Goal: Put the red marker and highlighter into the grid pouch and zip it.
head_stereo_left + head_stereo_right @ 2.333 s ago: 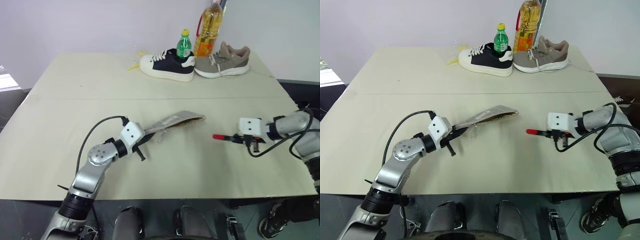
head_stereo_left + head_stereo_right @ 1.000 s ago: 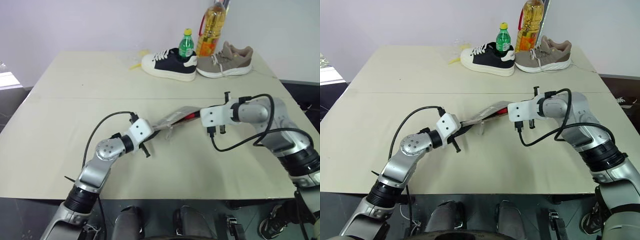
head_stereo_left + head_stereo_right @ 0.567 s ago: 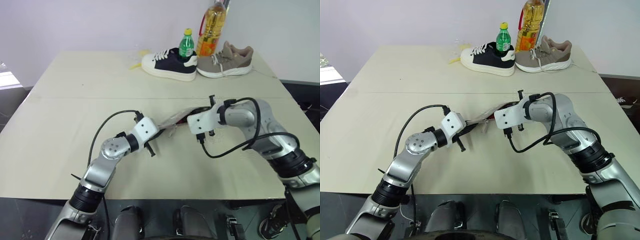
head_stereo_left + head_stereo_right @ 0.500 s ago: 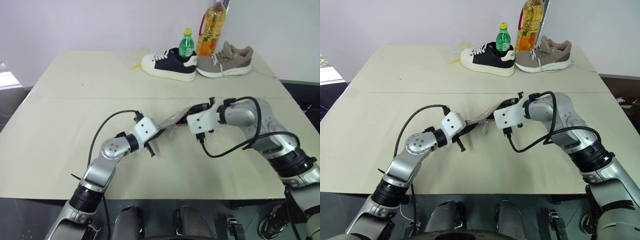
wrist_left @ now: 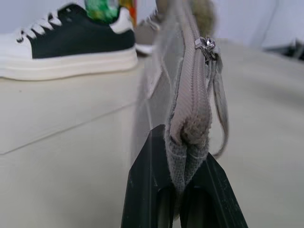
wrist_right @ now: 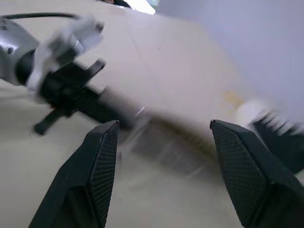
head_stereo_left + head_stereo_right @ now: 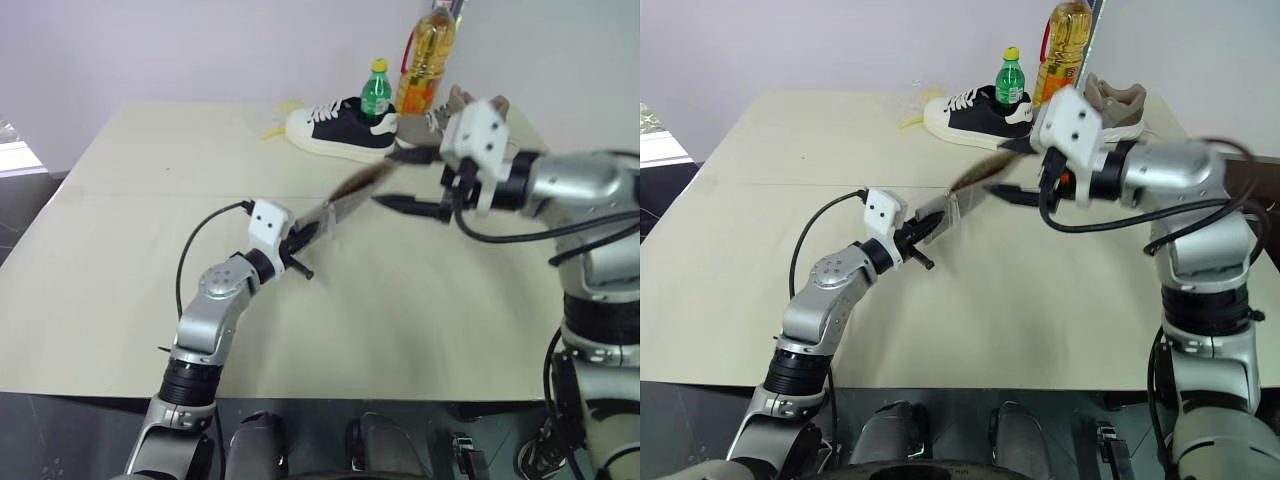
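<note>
Item: grid pouch (image 7: 352, 195) — grey fabric, raised off the table (image 7: 120, 250) and tilted, its long axis running from my left pincer (image 7: 300, 243) up and away toward my right pincer (image 7: 412, 178). My left pincer is clamped on the pouch's near end; in the left wrist view the fabric edge is pinched between my two black fingers (image 5: 145, 187), with the zipper pull (image 5: 207, 45) further along the upper edge, a short way past the grip.

Item: right pincer — fingers apart, nothing between them. It hangs in the air at the pouch's far, raised end, pointing back along the pouch toward my left arm; in the right wrist view the pouch runs between my two spread fingers toward the other hand.

Item: red marker, highlighter — neither is anywhere on the table. I judge they are inside the pouch, though I cannot see into it.

Item: background, far edge of table — black-and-white shoe (image 7: 335, 130), tan shoe (image 7: 440, 120), green bottle (image 7: 376, 88), oil bottle (image 7: 425, 62). All well apart from the work.

Relation that matters: the zipper line lies along the pouch's long axis, and the pull sits on my left pincer's side — but I judge the right arm is the free one for the pull, drawing it along that axis while the left keeps the near end.
</note>
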`<state>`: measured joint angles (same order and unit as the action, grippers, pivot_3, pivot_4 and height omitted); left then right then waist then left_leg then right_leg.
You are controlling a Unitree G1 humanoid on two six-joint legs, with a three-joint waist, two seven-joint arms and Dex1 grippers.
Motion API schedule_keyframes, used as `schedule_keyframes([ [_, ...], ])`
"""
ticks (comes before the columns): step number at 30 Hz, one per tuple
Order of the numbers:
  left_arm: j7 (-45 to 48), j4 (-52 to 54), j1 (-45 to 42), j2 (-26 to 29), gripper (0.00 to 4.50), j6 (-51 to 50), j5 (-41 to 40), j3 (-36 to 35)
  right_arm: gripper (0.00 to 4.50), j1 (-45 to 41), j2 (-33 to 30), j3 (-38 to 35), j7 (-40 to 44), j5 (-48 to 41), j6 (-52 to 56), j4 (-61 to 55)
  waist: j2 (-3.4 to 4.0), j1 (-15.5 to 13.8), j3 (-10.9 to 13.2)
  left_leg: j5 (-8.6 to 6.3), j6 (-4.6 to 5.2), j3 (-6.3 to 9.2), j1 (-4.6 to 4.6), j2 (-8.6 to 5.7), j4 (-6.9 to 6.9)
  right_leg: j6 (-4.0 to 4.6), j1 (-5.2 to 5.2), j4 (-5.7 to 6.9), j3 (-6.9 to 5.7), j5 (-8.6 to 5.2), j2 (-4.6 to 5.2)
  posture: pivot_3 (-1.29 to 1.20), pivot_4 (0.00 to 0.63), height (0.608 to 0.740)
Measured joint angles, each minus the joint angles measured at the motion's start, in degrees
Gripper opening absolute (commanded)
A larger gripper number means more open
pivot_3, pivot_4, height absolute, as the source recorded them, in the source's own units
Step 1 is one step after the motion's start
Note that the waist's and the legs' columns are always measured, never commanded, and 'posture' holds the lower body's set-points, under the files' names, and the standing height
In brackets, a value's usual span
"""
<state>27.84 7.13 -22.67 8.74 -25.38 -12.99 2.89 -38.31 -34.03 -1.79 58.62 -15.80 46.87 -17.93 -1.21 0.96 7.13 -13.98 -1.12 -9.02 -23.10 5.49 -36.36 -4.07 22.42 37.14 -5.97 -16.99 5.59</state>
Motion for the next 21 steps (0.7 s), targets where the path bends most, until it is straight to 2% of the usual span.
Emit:
schedule_keyframes([
  [6, -0.56, 0.01, -0.61, -0.45, 0.0, -0.64, -1.42, -0.17, 3.16, 0.27, 12.9, 3.71, -15.42, -1.2, 10.61, 1.06, 0.08, -0.07, 0.03, 0.03, -0.05, 0.0, -0.09, 0.02, -0.01, 0.0, 0.12, 0.08, -0.01, 0.0, -0.09, 0.0, 0.15, 0.705],
  [12, -0.98, 0.14, -0.39, -0.34, 0.0, -0.72, -1.57, -0.23, 3.16, -0.11, 17.66, 6.04, -22.81, -0.97, 10.56, 5.84, 0.05, -0.23, 0.02, 0.03, -0.04, 0.01, -0.22, -0.05, -0.08, -0.01, 0.15, 0.03, -0.01, 0.0, -0.04, 0.0, 0.15, 0.705],
  [15, -1.31, 0.44, 0.02, -0.54, 0.0, -0.77, -1.75, 0.0, 1.87, -0.11, 18.7, 6.54, -24.72, -0.81, 10.29, 7.47, 0.05, -0.18, 0.02, 0.03, -0.04, 0.01, -0.23, -0.05, -0.07, -0.01, 0.17, 0.04, -0.01, 0.0, -0.05, 0.0, 0.15, 0.705],
  [18, -1.81, 0.72, 0.14, -0.41, 0.0, -0.81, -1.87, 0.0, 0.27, -0.25, 18.74, 6.17, -25.56, -1.31, 10.26, 7.7, 0.05, -0.13, 0.02, 0.03, -0.04, 0.02, -0.23, -0.05, -0.06, -0.01, 0.17, 0.03, -0.01, 0.0, -0.05, 0.0, 0.15, 0.705],
  [19, -1.88, 0.92, 0.27, -0.35, 0.0, -0.83, -2.0, -0.01, 0.03, -0.39, 18.71, 6.02, -25.66, -1.39, 10.24, 7.84, 0.05, -0.12, 0.02, 0.03, -0.04, 0.01, -0.23, -0.05, -0.06, -0.01, 0.17, 0.03, -0.01, 0.0, -0.05, 0.0, 0.15, 0.705],
  [21, -1.88, 1.45, 0.76, -0.06, 0.0, -0.82, -2.08, 0.23, 0.03, -0.59, 17.87, 5.94, -25.88, -1.37, 10.05, 8.06, 0.05, -0.1, 0.02, 0.03, -0.04, 0.02, -0.22, -0.04, -0.03, -0.01, 0.18, 0.03, -0.01, 0.0, -0.05, 0.0, 0.15, 0.705],
])
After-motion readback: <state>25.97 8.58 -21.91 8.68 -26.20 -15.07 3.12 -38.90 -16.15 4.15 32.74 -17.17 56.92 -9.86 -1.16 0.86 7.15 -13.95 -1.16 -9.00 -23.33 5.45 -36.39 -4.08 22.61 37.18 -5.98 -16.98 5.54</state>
